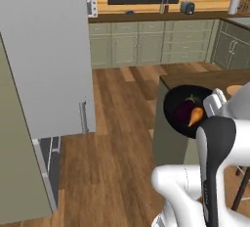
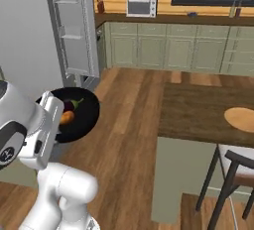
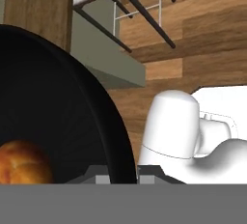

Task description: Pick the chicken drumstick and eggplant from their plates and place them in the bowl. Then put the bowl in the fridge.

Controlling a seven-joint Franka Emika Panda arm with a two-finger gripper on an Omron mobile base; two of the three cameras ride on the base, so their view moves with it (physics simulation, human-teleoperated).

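Beside the fridge (image 1: 46, 55), that tall, flat, matte grey slab whose door hangs open with pale shelves on its inside, the glossy black bowl (image 1: 177, 107) is up in the air, round and shallow, off the edge of the dark wood counter (image 2: 198, 110). On that counter lies a flat tan wooden plate (image 2: 241, 118). Down in the bowl sits the plump, near-black eggplant (image 1: 184, 109) with its green stem, and touching it the orange-brown, club-shaped chicken drumstick (image 1: 195, 116). And the gripper (image 3: 123, 175): two dark tips pinched on the bowl's rim, one either side.
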